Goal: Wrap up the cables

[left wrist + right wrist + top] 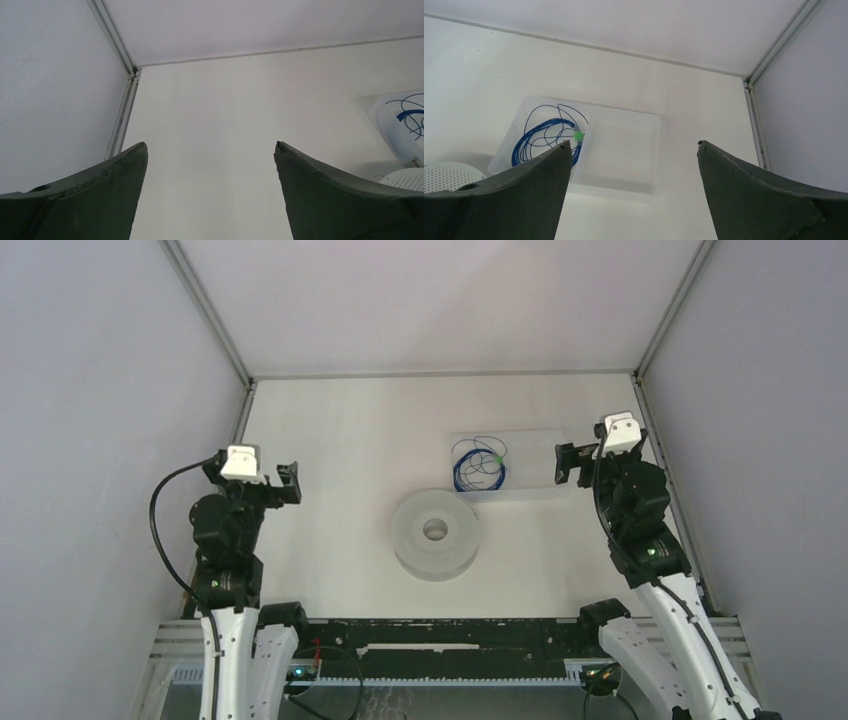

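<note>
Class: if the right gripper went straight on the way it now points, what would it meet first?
Probably the pale back wall, beyond the clear shallow plastic tray, whose bare end shows between the fingers of the open right gripper. The thin blue cable coil lies further left. Depth is unclear.

Looks like a robot lab's test booth. Straight ahead of the left claw (211, 145), a bare white table (225, 115) runs to plain pale walls (50, 75), with a metal post (112, 37) up the corner. Ahead and right of the right claw (631, 142), a second post (781, 37). Behind both claws, a black rail (450, 630) carries the arm bases (280, 620).
</note>
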Available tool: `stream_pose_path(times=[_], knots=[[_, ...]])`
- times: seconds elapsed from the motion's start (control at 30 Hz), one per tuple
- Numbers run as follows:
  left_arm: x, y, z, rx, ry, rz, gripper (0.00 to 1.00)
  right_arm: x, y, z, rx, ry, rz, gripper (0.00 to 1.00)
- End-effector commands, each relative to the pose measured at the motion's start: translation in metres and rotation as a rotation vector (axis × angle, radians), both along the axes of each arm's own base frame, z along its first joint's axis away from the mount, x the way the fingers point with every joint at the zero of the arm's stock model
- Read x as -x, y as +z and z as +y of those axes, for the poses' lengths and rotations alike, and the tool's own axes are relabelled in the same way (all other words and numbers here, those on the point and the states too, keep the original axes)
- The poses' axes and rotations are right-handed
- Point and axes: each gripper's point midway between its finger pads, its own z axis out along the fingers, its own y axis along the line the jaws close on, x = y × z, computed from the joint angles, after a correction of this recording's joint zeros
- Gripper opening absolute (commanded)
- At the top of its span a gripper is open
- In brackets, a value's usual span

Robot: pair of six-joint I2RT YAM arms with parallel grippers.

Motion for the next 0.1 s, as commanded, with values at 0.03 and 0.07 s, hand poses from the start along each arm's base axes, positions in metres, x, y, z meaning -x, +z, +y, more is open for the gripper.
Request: stream_pose_path(times=[0.03, 0.07], knots=[[0.0034, 0.0327, -0.0030, -0.021, -0.021, -0.071, 1.00, -0.0032, 0.0090, -0.0015, -0.003, -0.012, -0.039, 1.00], [0.0033, 0.0330, -0.0030, -0.020, -0.021, -0.071, 1.00, -0.0034, 0.0087, -0.0017, -0.003, -0.013, -0.038, 1.00]])
